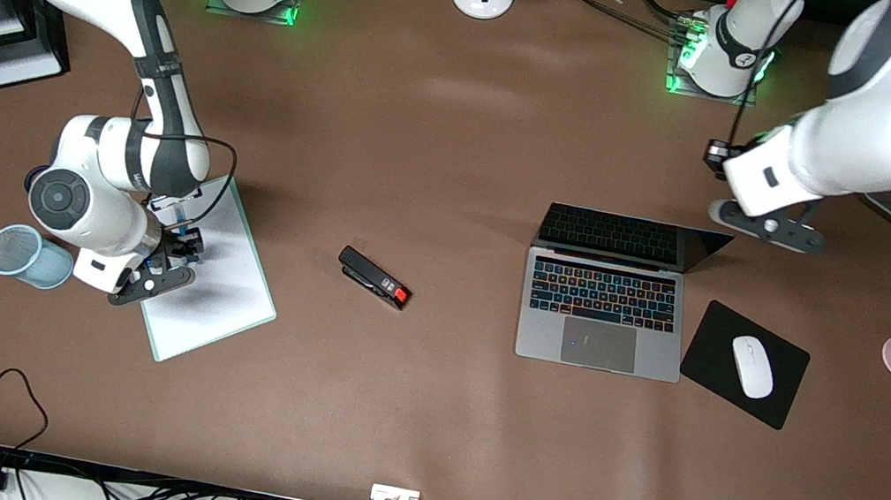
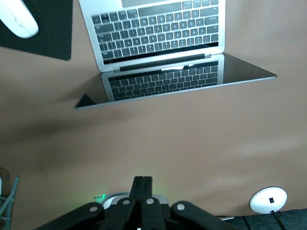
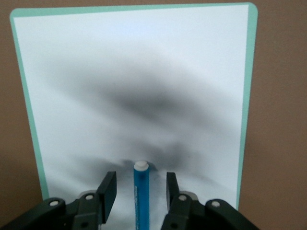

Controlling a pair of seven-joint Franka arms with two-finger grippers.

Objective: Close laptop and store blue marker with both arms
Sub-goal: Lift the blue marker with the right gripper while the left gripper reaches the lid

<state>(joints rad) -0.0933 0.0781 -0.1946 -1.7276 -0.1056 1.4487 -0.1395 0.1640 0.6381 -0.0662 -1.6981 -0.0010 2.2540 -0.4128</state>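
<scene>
From the front view, my right gripper (image 1: 170,265) hung low over the whiteboard (image 1: 225,287), a flat white panel with a thin green rim, because the blue marker lay there. The mesh pen cup (image 1: 26,256), standing upright just beside my wrist, looked like the place to store it (my guess only). My left gripper (image 1: 766,227) hovered over bare table near the laptop's (image 1: 604,311) raised lid, placed, I judged, to push that lid down. The laptop was open, silver-grey and slim, with a black keyboard. The stapler (image 1: 374,277) lay between my two claws. The white mouse (image 1: 751,366) sat on its black pad (image 1: 745,362) beside the laptop.

In the left wrist view, my left gripper (image 2: 142,184) had its fingers pressed flat together, holding nothing. The laptop (image 2: 158,43) stood ahead of it, the glossy dark screen mirroring the keys.

In the right wrist view, my right gripper (image 3: 139,191) stood partly spread, one black pad on each side of the blue marker (image 3: 141,194), gaps showing on both sides, so no pinch yet. The marker was a smooth round barrel with a white end, lying on the matte whiteboard (image 3: 134,86).
</scene>
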